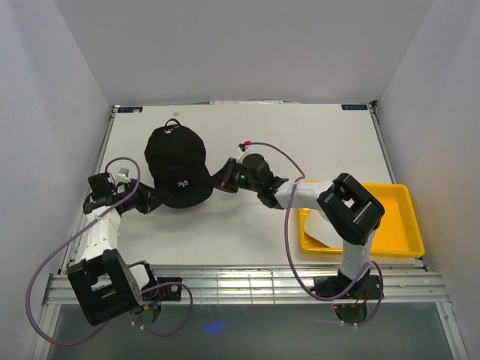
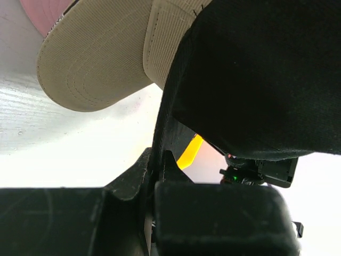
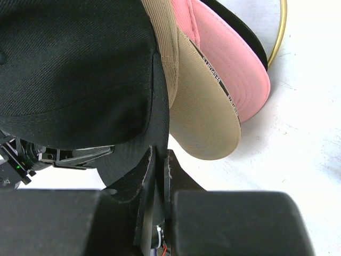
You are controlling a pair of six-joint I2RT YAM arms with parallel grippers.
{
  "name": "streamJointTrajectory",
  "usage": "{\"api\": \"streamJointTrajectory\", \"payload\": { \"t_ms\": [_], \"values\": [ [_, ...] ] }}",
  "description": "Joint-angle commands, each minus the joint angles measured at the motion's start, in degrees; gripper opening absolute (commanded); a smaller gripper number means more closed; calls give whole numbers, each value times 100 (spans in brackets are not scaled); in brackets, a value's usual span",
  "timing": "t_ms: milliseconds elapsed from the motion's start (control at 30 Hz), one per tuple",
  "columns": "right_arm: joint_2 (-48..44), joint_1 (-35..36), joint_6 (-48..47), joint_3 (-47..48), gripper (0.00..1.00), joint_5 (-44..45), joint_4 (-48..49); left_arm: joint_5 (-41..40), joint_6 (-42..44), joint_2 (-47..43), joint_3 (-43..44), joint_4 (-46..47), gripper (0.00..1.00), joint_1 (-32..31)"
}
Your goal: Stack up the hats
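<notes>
**Step in hand: seating the black cap on the stack**

Both grippers pinch the black cap (image 1: pixel 176 161). The left gripper (image 1: pixel 154 199) holds its left side and the right gripper (image 1: pixel 217 180) holds the brim's right edge, each with jaws pressed onto fabric. The cap sits toward the far-left corner of the counter, over the tan cap (image 3: pixel 205 122) and pink cap (image 3: pixel 234 69) (brims fanned, not aligned). The next move probably calls for settling it, letting go with both, then fetching what looks like the white cap (image 1: pixel 321 229) from the tray (image 1: pixel 397 225) at the near-right corner.
</notes>
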Motion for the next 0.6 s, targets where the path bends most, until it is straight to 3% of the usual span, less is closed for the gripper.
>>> {"api": "streamJointTrajectory", "payload": {
  "t_ms": [0,300,567],
  "values": [
    [-56,245,-413,14,8,-743,-690,-1965,156,-53,194,230,0,216],
    [-645,253,-457,112,8,-682,-1086,-1456,280,-501,949,-333,0,216],
    [-1243,245,-711,357,8,-603,-1717,-849,-89,-1002,1257,-202,0,216]
  ]
}}
